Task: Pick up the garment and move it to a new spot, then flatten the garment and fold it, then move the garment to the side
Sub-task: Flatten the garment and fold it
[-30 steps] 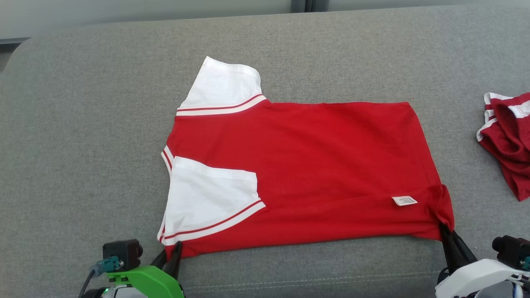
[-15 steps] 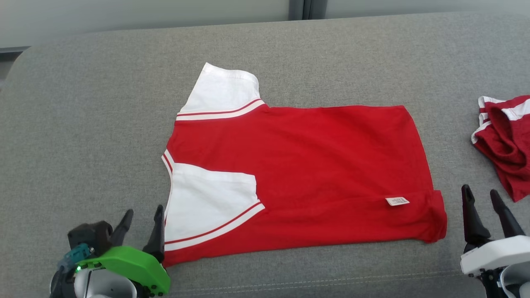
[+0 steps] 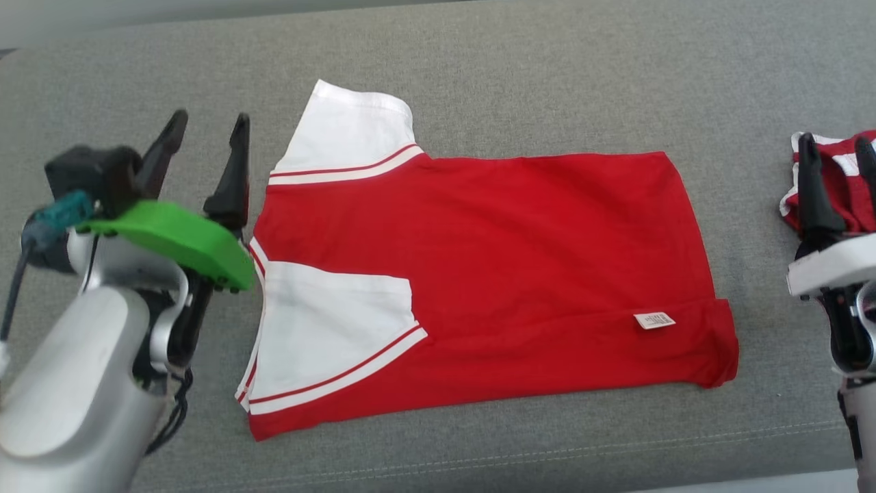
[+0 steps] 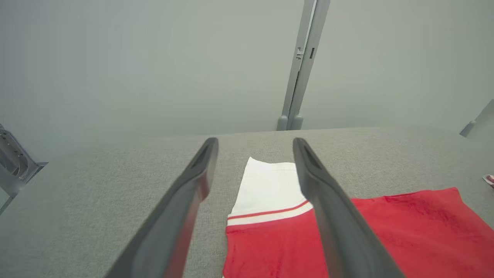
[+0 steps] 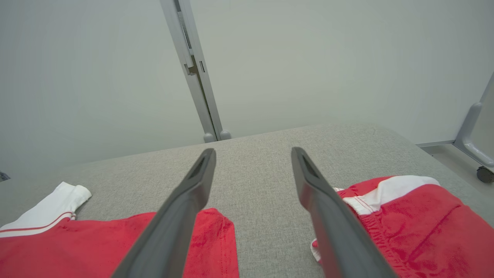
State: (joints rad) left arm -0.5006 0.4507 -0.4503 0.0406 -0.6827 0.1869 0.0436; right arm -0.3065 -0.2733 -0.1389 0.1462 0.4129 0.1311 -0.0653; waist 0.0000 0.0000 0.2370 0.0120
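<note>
Both claws stand wide with nothing between their fingers. The left claw (image 3: 207, 127), under its green cover, is just beside the collar end of the shirt. The right claw (image 3: 836, 140) is off the hem end, near the counter's right side.

The shirt (image 3: 513, 274) lies flat near the middle of the counter (image 3: 547, 68). It is red, and its length runs across the robot's front, with the collar end towards the robot's left and the hem towards its right. One white sleeve (image 3: 342, 130) sticks out from the far edge, and a white and red stripe marks where it meets the body. The other white sleeve (image 3: 335, 322) is folded in over the red body on the near side, with its striped edge slanting down to the left. A small white label (image 3: 653, 320) sits on the cloth close to the near right corner. There the hem is turned over a little and bunched.

In the left wrist view the far sleeve shows between the two dark fingers (image 4: 339, 224), and the red body spreads to the right of them. In the right wrist view the hem corner lies under the left finger. A second red garment with white trim, the shorts (image 5: 417, 224), lies crumpled to the right. Bare grey counter separates it from the shirt.

Behind the counter is a plain pale wall with a grey upright post (image 4: 305, 58). A caster wheel (image 5: 484, 173) stands on the floor at the far right.
</note>
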